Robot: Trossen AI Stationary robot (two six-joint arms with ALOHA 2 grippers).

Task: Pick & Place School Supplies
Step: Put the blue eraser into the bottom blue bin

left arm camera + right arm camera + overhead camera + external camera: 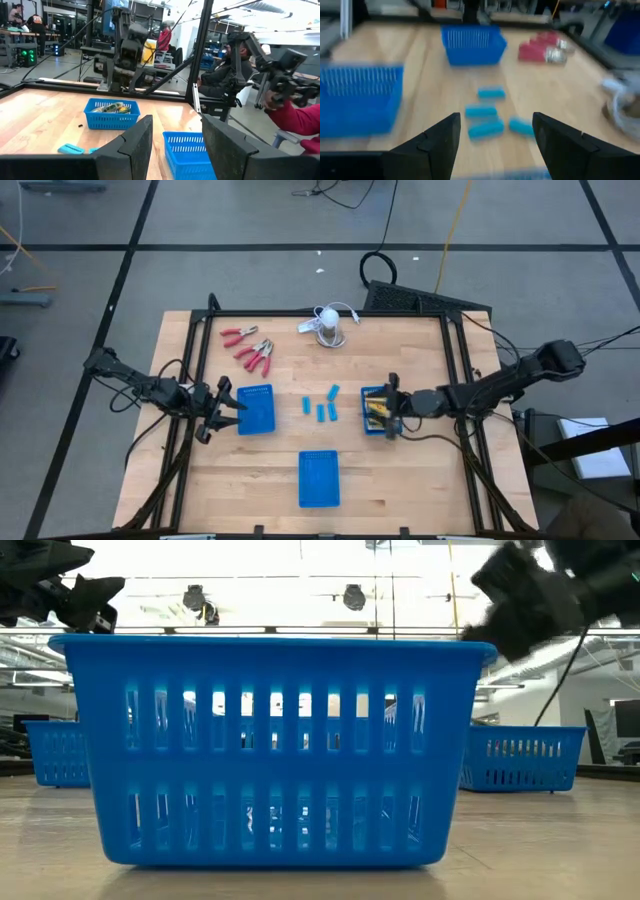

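Several light-blue blocks point(321, 406) lie flat mid-table, also seen in the right wrist view point(490, 118). Red-handled pliers point(250, 350) lie toward the far left, and yellow-orange boxes point(376, 411) sit inside the right blue basket point(367, 426). My left gripper point(230, 406) hovers open at the left basket's point(257, 409) left side, holding nothing; its open fingers frame the left wrist view point(172, 145). My right gripper point(391, 406) is open above the right basket, pointing toward the blocks point(495, 137).
A third blue basket point(319, 478) stands near the table's front edge and fills the low view point(270, 750). A white round object with a cable point(330, 326) sits at the far middle. A black frame rims the table. People sit beyond it point(225, 70).
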